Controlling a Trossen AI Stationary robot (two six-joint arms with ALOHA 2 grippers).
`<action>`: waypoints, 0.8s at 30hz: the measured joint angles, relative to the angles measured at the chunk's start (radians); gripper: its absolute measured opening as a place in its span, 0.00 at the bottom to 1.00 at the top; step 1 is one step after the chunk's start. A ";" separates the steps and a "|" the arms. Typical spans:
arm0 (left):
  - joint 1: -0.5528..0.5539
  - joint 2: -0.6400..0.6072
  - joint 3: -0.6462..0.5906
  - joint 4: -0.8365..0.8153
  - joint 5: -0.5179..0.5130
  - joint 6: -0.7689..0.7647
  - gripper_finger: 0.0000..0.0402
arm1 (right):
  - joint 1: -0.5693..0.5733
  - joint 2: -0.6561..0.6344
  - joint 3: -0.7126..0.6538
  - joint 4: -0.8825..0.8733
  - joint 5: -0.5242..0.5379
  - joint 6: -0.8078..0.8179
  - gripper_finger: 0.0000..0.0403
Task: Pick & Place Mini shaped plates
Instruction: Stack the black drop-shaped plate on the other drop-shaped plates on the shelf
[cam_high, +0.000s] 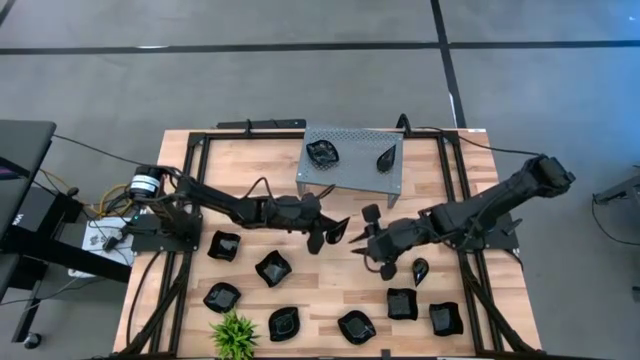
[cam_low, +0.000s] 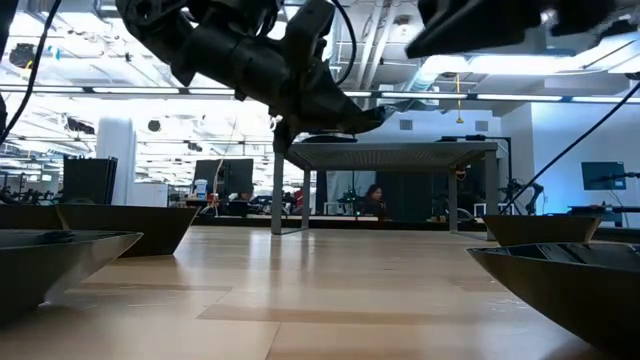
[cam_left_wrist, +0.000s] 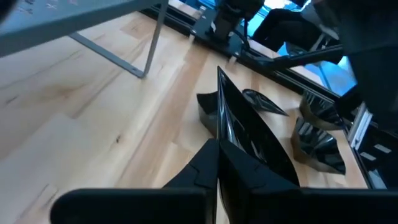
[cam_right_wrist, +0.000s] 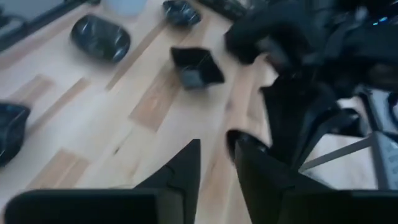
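The left gripper (cam_high: 325, 236) was clamped shut on a mini plate (cam_high: 338, 230), pinching it by the rim so that the thin glossy black dish stood on edge between the fingers, lifted clear of the wooden table (cam_high: 250, 170); held this way, it seemed, the dish could be carried without the fingers needing to get under its shallow bowl. Directly facing it, and close, the right gripper (cam_high: 362, 240) hung above the boards with its dark pointed fingers (cam_right_wrist: 186, 165) parted and nothing between them, as though either giving way after a handover or waiting to receive. Just behind the left gripper stood the grey perforated metal shelf (cam_high: 352, 170) on thin legs, with two plates (cam_high: 323, 152) already lying on its top, which suggested that it was the drop-off place. Beside and below the right gripper lay a teardrop plate (cam_high: 420, 268), and further out on both sides the remaining dishes were scattered flat on the table: wavy-edged squares such as the one (cam_high: 273, 268) near the left gripper, and rounder ones (cam_high: 356, 326) towards the near edge, all smooth, black and reflective against the pale matt planks. A small green plant (cam_high: 234, 334) stood at the near edge, well away from both grippers.
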 joint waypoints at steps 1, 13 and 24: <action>0.003 -0.002 0.000 0.000 0.000 0.000 0.03 | -0.006 0.000 0.000 0.012 -0.002 -0.007 0.28; 0.030 -0.006 0.000 0.021 0.000 -0.049 0.03 | -0.029 0.163 0.023 0.147 0.027 -0.275 0.47; 0.033 -0.006 0.000 0.021 0.001 -0.089 0.03 | -0.030 0.275 0.160 -0.063 0.151 -0.306 0.38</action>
